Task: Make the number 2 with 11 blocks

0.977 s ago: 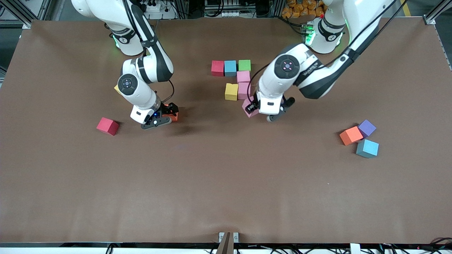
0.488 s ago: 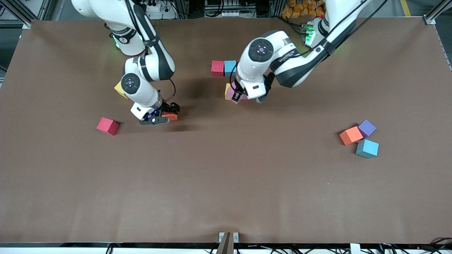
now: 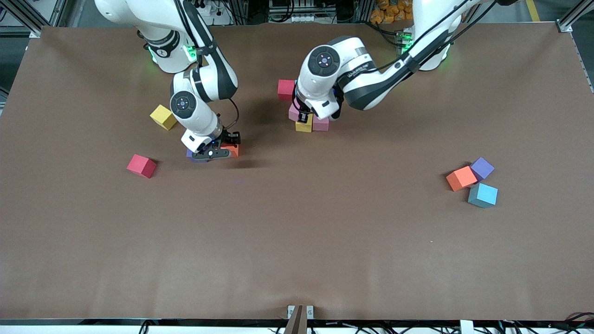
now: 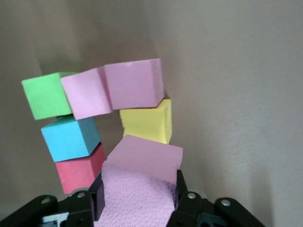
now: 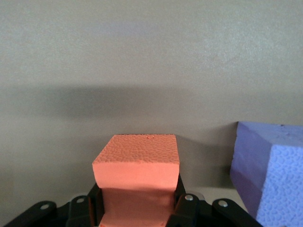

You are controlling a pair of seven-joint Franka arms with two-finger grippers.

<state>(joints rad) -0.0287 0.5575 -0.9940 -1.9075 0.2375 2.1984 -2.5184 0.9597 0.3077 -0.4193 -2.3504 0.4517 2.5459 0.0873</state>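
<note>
My left gripper (image 3: 302, 116) is shut on a pink block (image 3: 293, 112), held well above the block cluster at the table's middle. In the left wrist view the held pink block (image 4: 142, 189) sits between the jaws of the left gripper (image 4: 138, 201), next to a yellow block (image 4: 147, 123), two pink blocks (image 4: 135, 85), a green (image 4: 45, 94), a light blue (image 4: 71, 137) and a red block (image 4: 78, 170). My right gripper (image 3: 218, 150) is shut on an orange block (image 3: 230, 150), also seen in the right wrist view (image 5: 137, 161), with a purple block (image 5: 270, 165) beside it.
A loose yellow block (image 3: 163, 117) and a red block (image 3: 141, 166) lie toward the right arm's end. An orange (image 3: 461, 178), a purple (image 3: 482, 168) and a light blue block (image 3: 482, 195) lie together toward the left arm's end.
My left gripper has carried the pink block from beside the cluster to over it, covering the green and blue blocks. My right gripper has shifted slightly with the orange block, uncovering a purple block.
</note>
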